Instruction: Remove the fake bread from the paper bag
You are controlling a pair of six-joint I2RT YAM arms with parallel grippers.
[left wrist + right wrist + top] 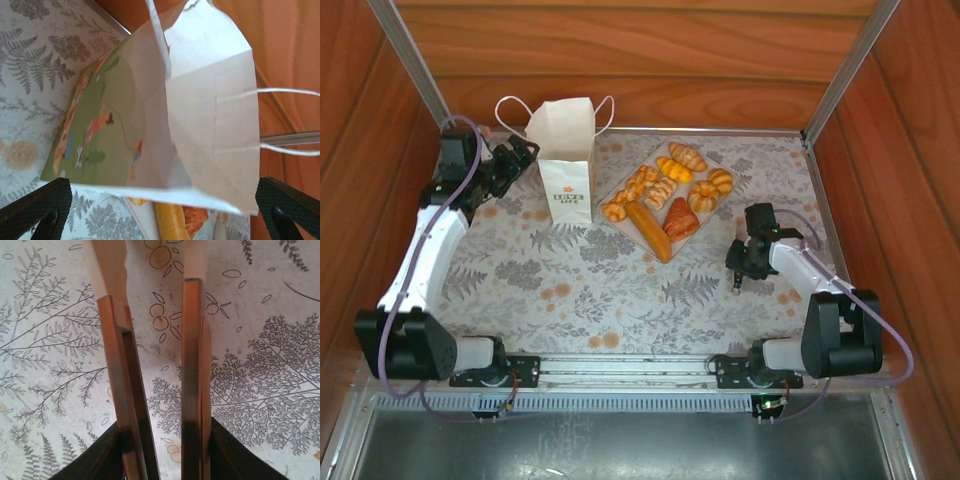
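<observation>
The paper bag (566, 150) stands upright at the back left, white with cord handles and an orange logo on its front. Several golden pieces of fake bread (665, 195) lie outside it on a pale tray (640, 163), among them a long loaf (648, 230) and a brown triangle (680, 220). My left gripper (524, 156) is open wide beside the bag's left side. Up close, the bag (210, 100) sits just ahead of the left gripper (165, 200), with the loaf (172, 220) showing below its edge. My right gripper (738, 272) hovers open over the cloth, a pair of tongs between its fingers (112, 340).
A fern-printed cloth (580, 280) covers the table. Wooden walls (620, 60) and metal posts close in the back and sides. The arm bases sit on a rail (620, 370) at the near edge.
</observation>
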